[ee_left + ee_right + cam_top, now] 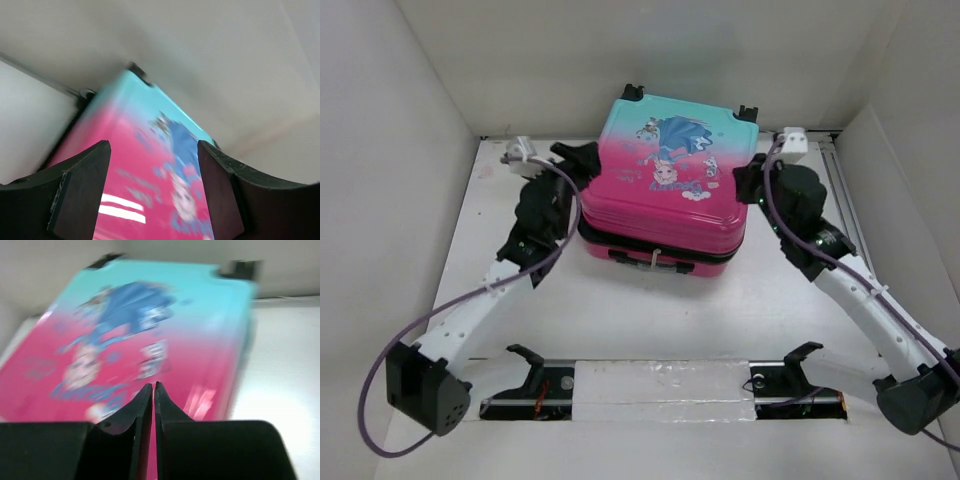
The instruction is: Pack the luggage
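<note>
The left end effector (152, 147) is seen released, its two dark fingers (82, 192) spread wide with nothing held between them. Through the gap the printed lid of the luggage (668, 175) is viewed at a steep slant. From above, this end effector is placed just beside the luggage's left side, near its far left corner; whether contact is made there cannot be told. The right end effector (153, 387) is clenched, its fingers pressed together tip to tip with nothing gripped, and it is held just beside the luggage's right side, about level with the lid's upper face. The luggage is laid flat on the white worktop (620, 325), with the princess picture turned upward, the teal end away from the arm bases and the pink end towards them. Its lid is lowered onto the lower shell, and a black trim band is shown between the two halves; whether it is fastened cannot be told. Two black wheels (633, 92) are seen at the luggage's far edge, and a small white tag (656, 260) is hung at the middle of its near side. A purple cable (555, 245) is run along each arm, to the left and right of the luggage. Nearer than the luggage, a white taped strip (665, 385) is laid across the worktop between two black brackets (525, 358).
</note>
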### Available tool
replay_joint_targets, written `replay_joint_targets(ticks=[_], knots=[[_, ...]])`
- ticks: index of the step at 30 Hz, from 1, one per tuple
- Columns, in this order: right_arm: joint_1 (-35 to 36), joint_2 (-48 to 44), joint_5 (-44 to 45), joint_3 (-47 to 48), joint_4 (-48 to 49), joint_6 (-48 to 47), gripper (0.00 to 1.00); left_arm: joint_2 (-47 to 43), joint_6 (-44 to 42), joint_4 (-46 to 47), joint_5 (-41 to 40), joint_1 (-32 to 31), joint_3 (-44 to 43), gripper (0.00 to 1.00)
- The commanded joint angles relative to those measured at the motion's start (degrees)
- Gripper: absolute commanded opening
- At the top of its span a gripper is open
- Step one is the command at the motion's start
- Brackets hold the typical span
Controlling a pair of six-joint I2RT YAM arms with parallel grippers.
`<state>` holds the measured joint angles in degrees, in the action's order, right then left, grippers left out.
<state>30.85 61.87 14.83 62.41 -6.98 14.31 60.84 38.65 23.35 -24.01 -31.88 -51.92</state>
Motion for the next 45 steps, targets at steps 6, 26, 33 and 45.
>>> replay_joint_targets(ticks=[6,26,33,45], knots=[[-23.6,9.7,-4.4,0.4,3.6,3.4,0.33,17.7,11.1,1.5,22.0,26.5,-4.1,0.65],[-18.4,38.9,-32.8,13.4,8.3,0.2,0.31,22.8,10.4,9.5,24.5,19.1,14.8,0.62],[-15.7,44.2,-42.4,20.8,5.3,-2.2,0.31,9.6,10.4,10.0,21.8,14.0,28.1,0.58],[-11.9,55.3,-46.9,42.5,-14.5,-11.9,0.35,-4.3,14.7,4.3,10.1,-11.2,31.4,0.57]])
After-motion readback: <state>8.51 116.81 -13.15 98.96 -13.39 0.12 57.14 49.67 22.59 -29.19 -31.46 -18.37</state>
